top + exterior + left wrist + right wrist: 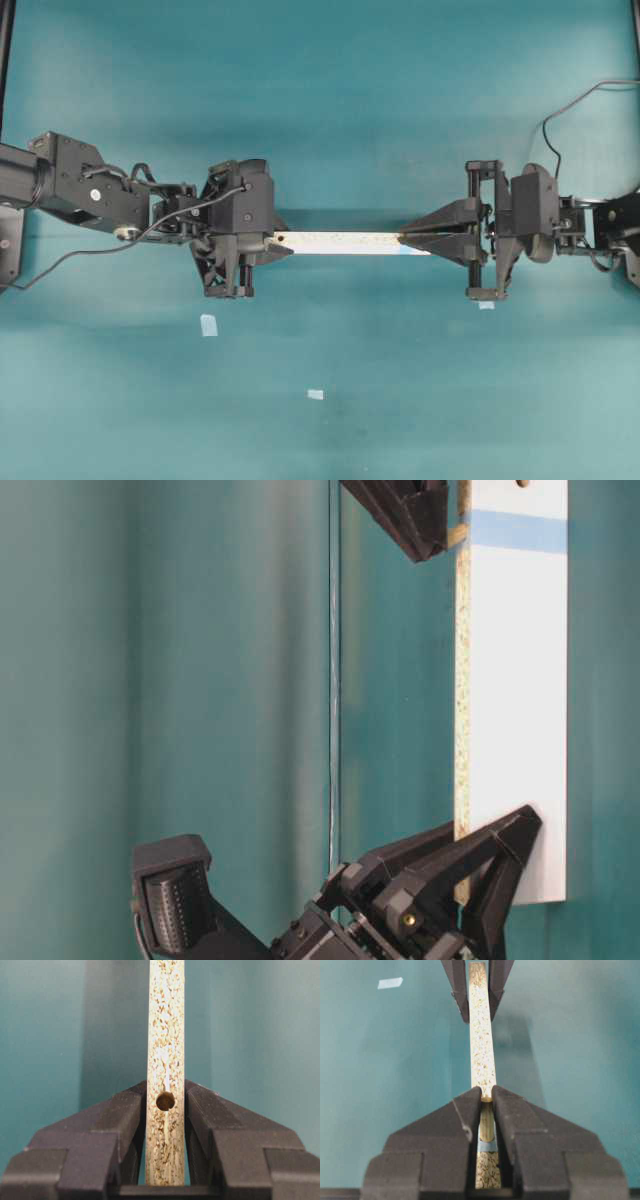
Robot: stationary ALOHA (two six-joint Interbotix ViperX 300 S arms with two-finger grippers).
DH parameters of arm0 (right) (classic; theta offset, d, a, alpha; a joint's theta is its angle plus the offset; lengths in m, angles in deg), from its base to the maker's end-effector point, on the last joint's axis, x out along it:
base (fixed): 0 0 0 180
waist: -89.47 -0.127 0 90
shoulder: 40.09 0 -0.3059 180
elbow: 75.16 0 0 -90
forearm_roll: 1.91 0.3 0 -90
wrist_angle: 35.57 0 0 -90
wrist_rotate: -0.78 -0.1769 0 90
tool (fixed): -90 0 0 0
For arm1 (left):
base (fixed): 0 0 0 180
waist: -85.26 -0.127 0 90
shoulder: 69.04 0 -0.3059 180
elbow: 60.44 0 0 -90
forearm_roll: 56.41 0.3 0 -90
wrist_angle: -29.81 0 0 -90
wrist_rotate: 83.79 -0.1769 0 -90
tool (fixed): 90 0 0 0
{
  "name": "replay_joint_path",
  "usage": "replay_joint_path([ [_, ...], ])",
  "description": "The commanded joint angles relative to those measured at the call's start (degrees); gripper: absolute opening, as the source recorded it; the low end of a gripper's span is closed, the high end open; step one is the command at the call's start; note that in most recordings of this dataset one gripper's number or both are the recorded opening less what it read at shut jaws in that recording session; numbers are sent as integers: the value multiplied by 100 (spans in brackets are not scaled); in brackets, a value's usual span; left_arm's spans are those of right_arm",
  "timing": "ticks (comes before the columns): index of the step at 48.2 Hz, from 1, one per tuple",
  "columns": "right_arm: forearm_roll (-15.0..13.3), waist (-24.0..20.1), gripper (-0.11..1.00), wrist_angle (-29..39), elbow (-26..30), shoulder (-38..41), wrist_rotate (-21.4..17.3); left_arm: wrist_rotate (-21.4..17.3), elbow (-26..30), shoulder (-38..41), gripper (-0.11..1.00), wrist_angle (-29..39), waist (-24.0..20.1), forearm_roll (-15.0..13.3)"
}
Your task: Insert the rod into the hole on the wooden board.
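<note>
board (340, 242) off the desk, one end in my left gripper (165, 1110), jaws clenched on it | rod (487, 1125) pinched in my right gripper (486, 1097) above the board's blue-marked end | risk: tilted rod misses the hole, jams

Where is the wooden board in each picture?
Overhead: wooden board lies level in the middle, between both grippers.
Table-level: stands upright at right.
Left wrist: thin speckled edge up the centre.
Right wrist: runs up the centre.
Shared landmark: the blue mark near one end.
</note>
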Motion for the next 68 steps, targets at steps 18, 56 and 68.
replay_joint_path([
  [18,18,-35,10,9,-79,-44,-9,-26,18,-88,32,-18,9,18],
  [56,220,-202,10,255,-202,-53,-18,-18,18,-88,32,-18,9,18],
  [68,229,-220,10,729,-88,-44,-18,-18,18,-88,33,-18,9,18],
])
